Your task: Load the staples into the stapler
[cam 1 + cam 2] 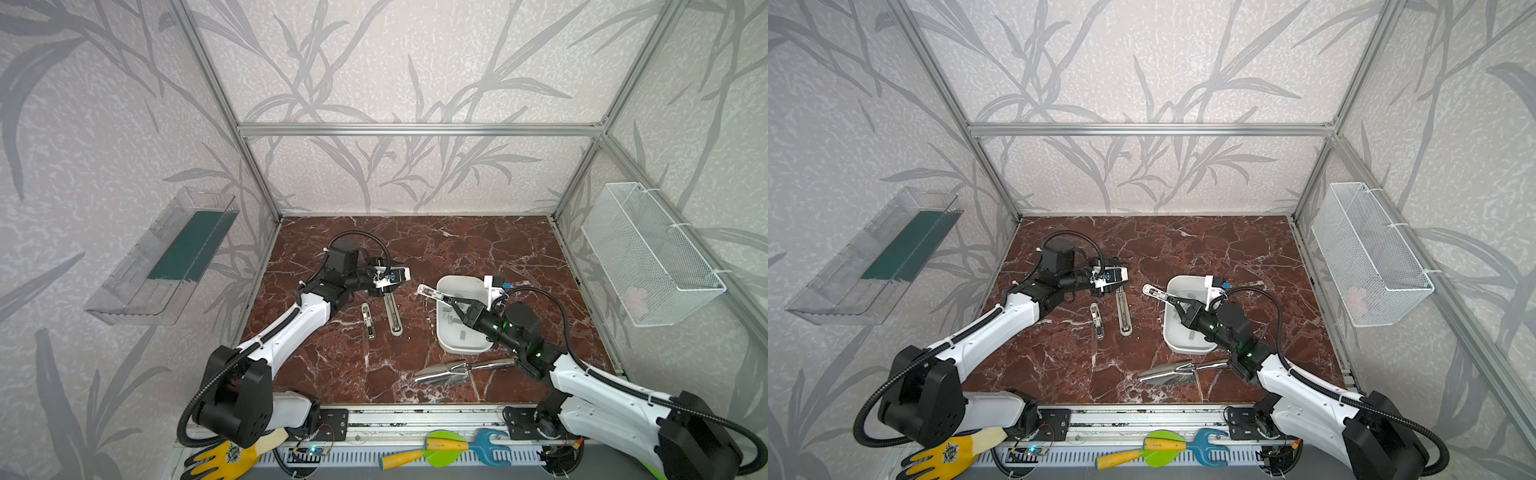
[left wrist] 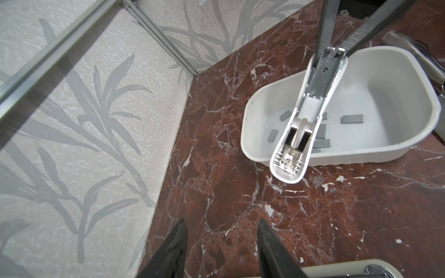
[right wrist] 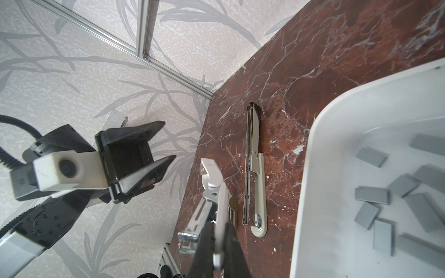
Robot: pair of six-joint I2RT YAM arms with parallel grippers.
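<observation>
My right gripper (image 1: 449,300) is shut on a white and chrome stapler (image 1: 432,293), held in the air at the far-left rim of a white tub (image 1: 459,279). In the right wrist view its fingers (image 3: 207,240) pinch the stapler's white arm (image 3: 218,190). The left wrist view shows this stapler (image 2: 303,125) hinged open, with its spring and metal channel exposed. Several grey staples (image 2: 352,119) lie loose on the tub's floor (image 3: 372,195). My left gripper (image 2: 221,231) is open and empty, hovering over the marble left of the tub, and also shows in the right wrist view (image 3: 168,142).
A long beige stapler (image 1: 392,311) lies opened flat on the marble below the left gripper, a smaller one (image 1: 368,320) beside it. A metal trowel (image 1: 461,370) lies in front of the tub. A wire basket (image 1: 648,253) and a clear shelf (image 1: 166,257) hang on the side walls.
</observation>
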